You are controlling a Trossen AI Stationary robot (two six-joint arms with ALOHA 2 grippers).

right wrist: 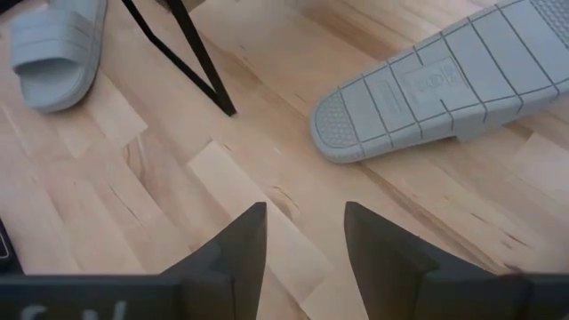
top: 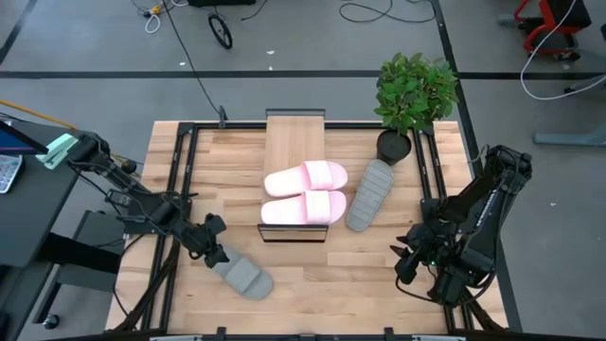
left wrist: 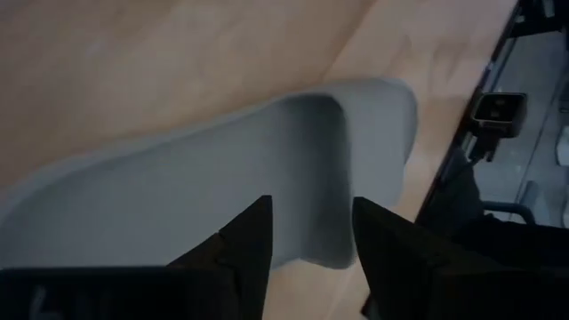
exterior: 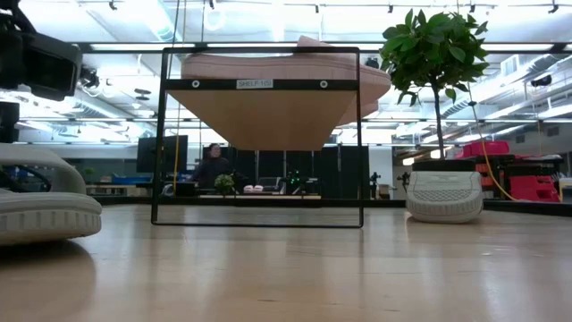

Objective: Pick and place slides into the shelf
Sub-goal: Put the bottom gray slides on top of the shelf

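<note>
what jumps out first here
Two pink slides sit side by side on the shelf mid-table. One grey slide lies sole-up right of the shelf, beside a potted plant. The left claw is at the other grey slide, near the front-left edge.

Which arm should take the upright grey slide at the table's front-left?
Left. The left gripper is right at that grey slide, jaws open over its strap. The right gripper hangs open over bare table, nearer the overturned grey slide.
</note>
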